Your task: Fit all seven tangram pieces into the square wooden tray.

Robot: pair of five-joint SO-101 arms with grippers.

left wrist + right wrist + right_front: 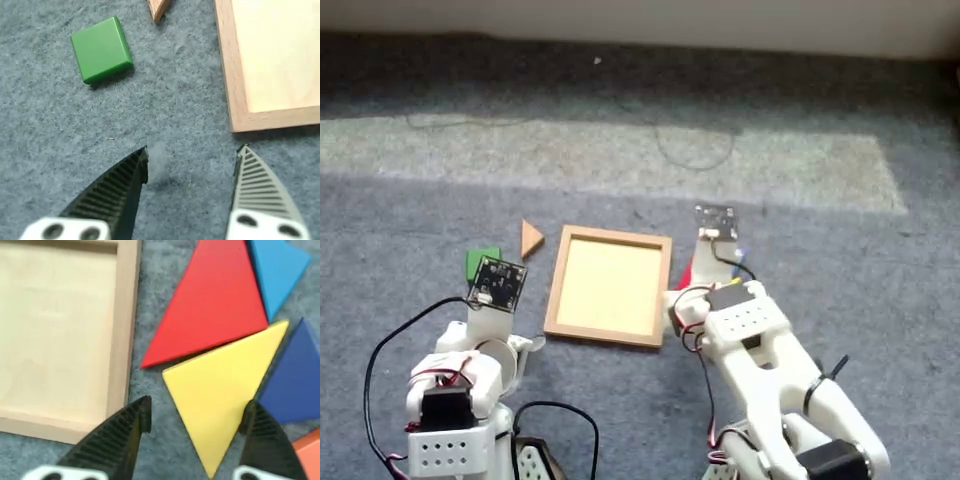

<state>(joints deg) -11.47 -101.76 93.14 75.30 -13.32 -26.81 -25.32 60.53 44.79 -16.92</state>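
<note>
- While both arms sit at the bench's (880, 260) near edge, the left jaws hang spread over bare grey surface, just off a near corner of the tray (227, 65).
- Right jaws, also spread, straddle the tip of the yellow triangle (220, 395), beside the tray's right rim.
- Red triangle (212, 305) touches the yellow triangle. Light blue piece (277, 270), dark blue piece (295, 380) and orange piece (307, 450) are cut off at the frame.
- Tray floor is bare wood.
- Green square (101, 49) and wood triangle (159, 7) lie apart on the tray's left side, with open surface around them.
</note>
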